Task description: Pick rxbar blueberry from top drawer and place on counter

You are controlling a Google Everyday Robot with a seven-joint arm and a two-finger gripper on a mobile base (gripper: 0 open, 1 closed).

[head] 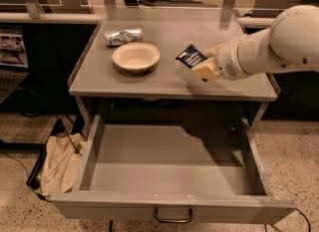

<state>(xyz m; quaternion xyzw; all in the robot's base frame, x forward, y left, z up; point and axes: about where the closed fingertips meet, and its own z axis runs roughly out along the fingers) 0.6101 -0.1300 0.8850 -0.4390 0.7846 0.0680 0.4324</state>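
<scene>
My gripper (203, 62) is shut on the rxbar blueberry (190, 56), a dark navy-blue wrapper with white lettering. It holds the bar tilted, a little above the middle right of the grey counter (164, 84). The white arm comes in from the right edge. The top drawer (169, 171) stands pulled out below the counter, its grey floor bare, with a small dark pull handle (173, 217) at the front.
A cream bowl (135, 57) sits on the counter's left middle, with a crumpled silver foil packet (123, 37) behind it. A beige cloth bag (60, 164) lies on the floor left of the drawer. Glass-railed tables stand behind.
</scene>
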